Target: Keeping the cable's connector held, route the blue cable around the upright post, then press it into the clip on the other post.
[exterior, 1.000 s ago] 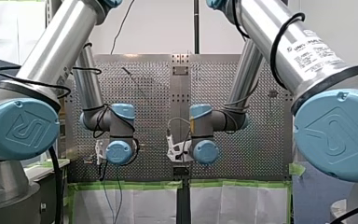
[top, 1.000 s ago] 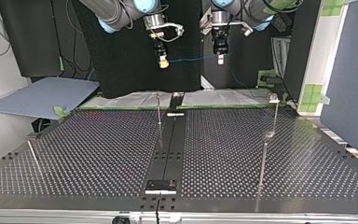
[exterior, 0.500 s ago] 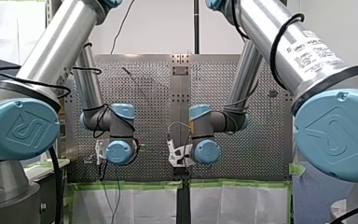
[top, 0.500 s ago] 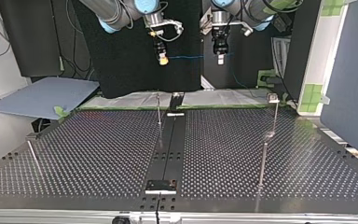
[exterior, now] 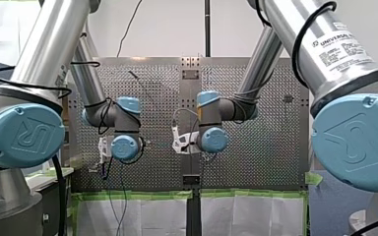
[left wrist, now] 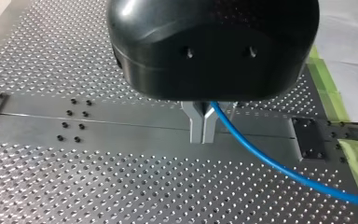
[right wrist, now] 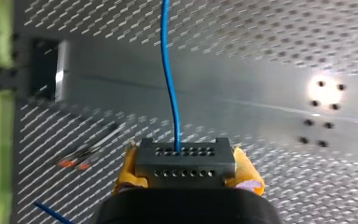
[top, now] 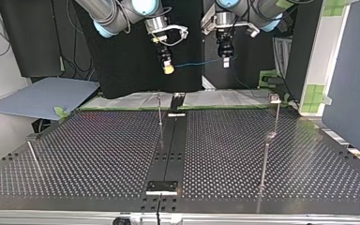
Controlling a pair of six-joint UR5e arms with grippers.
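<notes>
Your right claw (right wrist: pixel 186 173) pinches the connector (right wrist: pixel 185 156). Your left claw (left wrist: pixel 203 126) squeezes the cable (left wrist: pixel 261 156), high above the table (top: pixel 98 150).

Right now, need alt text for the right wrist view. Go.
My right end effector clamps the connector, a grey block with rows of small holes, between its yellow pads. The blue cable leaves the connector's top face and runs straight ahead over the perforated table.
</notes>
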